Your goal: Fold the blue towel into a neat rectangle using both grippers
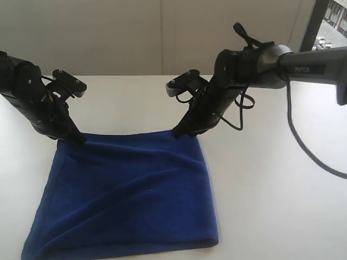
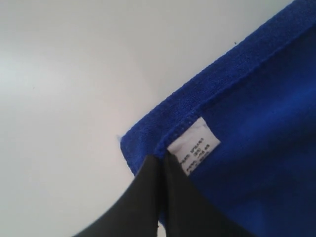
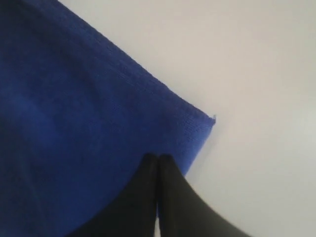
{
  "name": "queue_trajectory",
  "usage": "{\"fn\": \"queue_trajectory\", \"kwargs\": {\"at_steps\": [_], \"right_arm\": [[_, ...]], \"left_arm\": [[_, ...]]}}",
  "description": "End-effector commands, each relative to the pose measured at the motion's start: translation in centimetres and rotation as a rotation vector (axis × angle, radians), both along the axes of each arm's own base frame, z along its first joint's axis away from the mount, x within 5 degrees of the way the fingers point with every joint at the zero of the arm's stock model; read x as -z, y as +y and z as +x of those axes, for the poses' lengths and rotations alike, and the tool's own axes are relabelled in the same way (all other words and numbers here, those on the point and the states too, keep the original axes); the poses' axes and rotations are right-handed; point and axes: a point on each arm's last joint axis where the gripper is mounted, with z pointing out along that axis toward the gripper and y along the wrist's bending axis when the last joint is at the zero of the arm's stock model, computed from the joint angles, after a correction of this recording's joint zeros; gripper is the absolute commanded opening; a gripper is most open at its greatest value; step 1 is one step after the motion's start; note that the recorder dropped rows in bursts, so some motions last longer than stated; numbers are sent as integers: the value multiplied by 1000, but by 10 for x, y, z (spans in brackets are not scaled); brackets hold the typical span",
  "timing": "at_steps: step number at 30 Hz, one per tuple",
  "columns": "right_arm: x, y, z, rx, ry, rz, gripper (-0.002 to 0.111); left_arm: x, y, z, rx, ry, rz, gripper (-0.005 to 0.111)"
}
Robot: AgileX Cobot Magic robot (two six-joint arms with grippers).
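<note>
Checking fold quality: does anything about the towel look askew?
Yes. By the left gripper, the top layer of the blue towel sits back from the lower layer's edge, so the corners are misaligned; creases also cross it.

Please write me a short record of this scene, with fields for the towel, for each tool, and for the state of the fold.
cloth: blue towel, spread on the white table
left tool: shut, pinching the towel's corner at the far left of the exterior view
right tool: shut, pinching the far right corner
tag: small white tag, right beside the left tool's tips
layers: two layers show at the left corner
near edge: rounded, looks like a fold line
far edge: runs straight between the two tools
</note>
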Motion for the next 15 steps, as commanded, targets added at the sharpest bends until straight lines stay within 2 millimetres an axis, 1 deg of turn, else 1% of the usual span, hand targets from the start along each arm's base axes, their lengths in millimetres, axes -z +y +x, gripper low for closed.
{"fn": "queue_trajectory", "kwargs": {"at_steps": [1, 4, 6, 12, 13, 15], "right_arm": [[12, 0, 9, -3, 1, -2, 0], [23, 0, 10, -4, 17, -11, 0], [27, 0, 10, -4, 25, -13, 0], [29, 0, 10, -4, 28, -14, 0], [29, 0, 10, -4, 28, -14, 0], [28, 0, 10, -5, 26, -15, 0]], "left_arm": [[-3, 3, -3, -13, 29, 12, 0], [-3, 5, -4, 6, 34, 52, 0], [-3, 7, -3, 18, 27, 72, 0], [-3, 9, -2, 26, 13, 94, 0], [-2, 9, -1, 32, 12, 101, 0], [8, 10, 1, 46, 31, 127, 0]]}}
